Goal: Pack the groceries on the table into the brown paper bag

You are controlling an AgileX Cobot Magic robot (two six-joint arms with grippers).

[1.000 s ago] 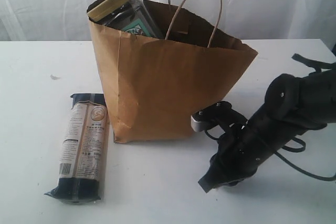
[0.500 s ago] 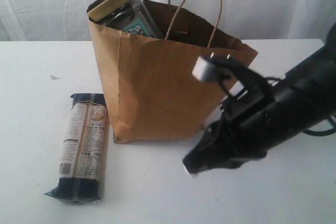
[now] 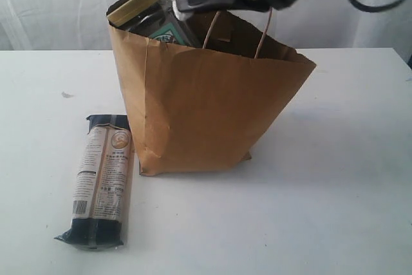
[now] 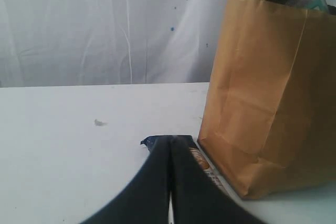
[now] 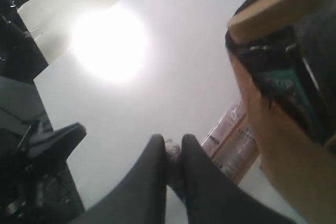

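Shows the brown paper bag (image 3: 206,114) upright on the white tabletop (image 3: 341,217), mouth open, with the tan-lidded nut jar (image 3: 138,2) tilted past its left rim. Has the long dark-blue/beige packet (image 3: 103,178) flat just beside the bag's left edge. Offers wide bare room right of the bag and in front. Finds the left pincer (image 4: 169,177) pressed together, pointing at the packet's end. Puts the right pincer (image 5: 172,145) above the bag's mouth, fingers nearly together with a thin gap; cannot tell whether pinching anything.
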